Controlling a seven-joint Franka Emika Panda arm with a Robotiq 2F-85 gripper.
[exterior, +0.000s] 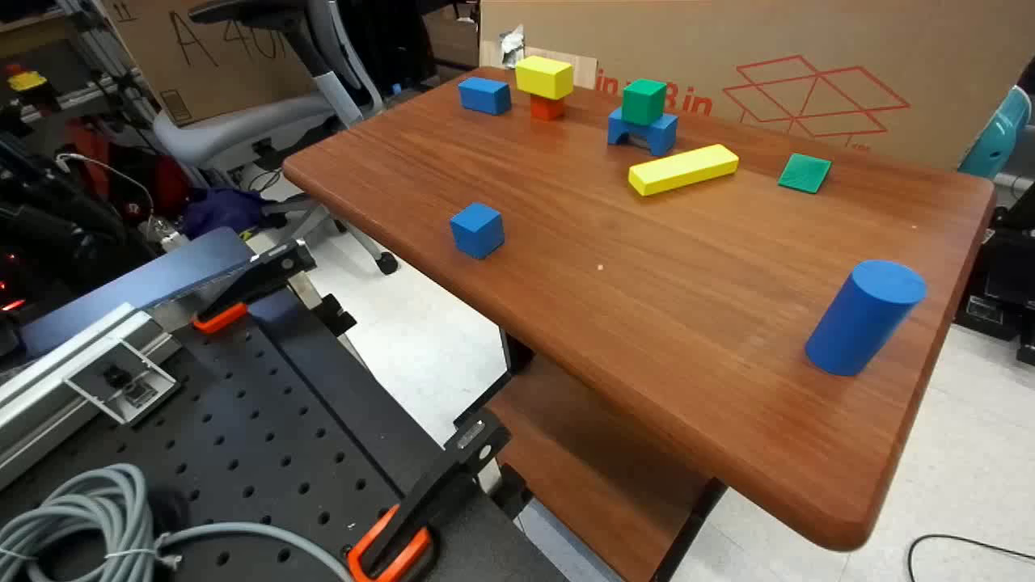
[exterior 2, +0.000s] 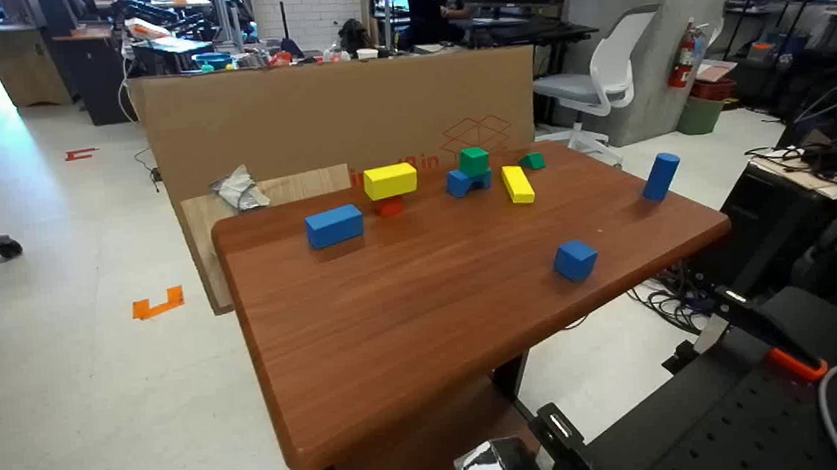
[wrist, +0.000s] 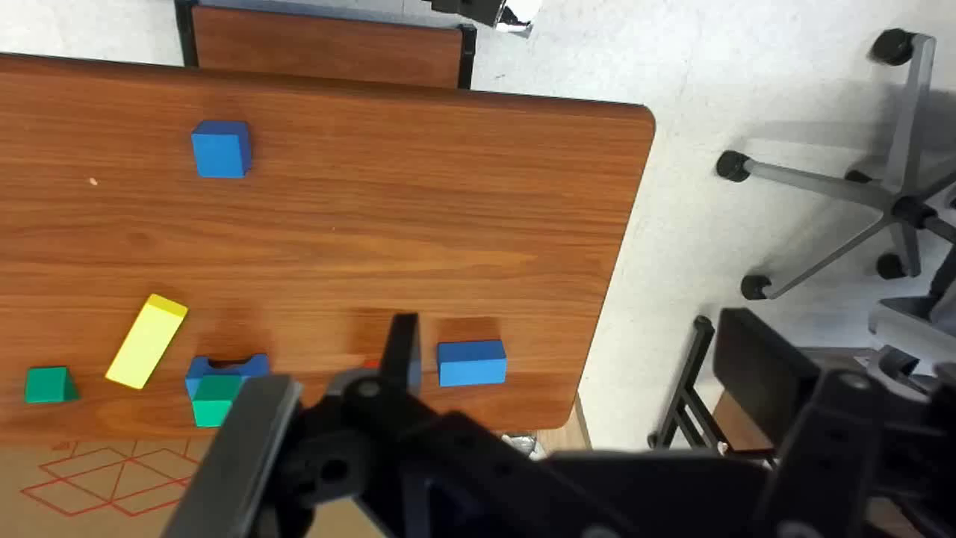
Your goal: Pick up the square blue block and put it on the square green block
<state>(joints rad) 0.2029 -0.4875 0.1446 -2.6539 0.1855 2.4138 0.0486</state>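
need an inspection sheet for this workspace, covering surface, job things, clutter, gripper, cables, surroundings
Surface: wood-grain tabletop with a small pale speck.
Job's things: blue cube, standing apart from the other blocks; green cube, sitting on a blue arch block. Stacking not yet done.
Clutter: blue rectangular block; yellow block on a red block; yellow bar; green wedge; blue cylinder.
Gripper: open in the wrist view; nothing seen in its grip.
Cables: grey coiled cable on the black perforated board; black cable on the floor.
Surroundings: large cardboard panel beyond the tabletop; grey office chair nearby.
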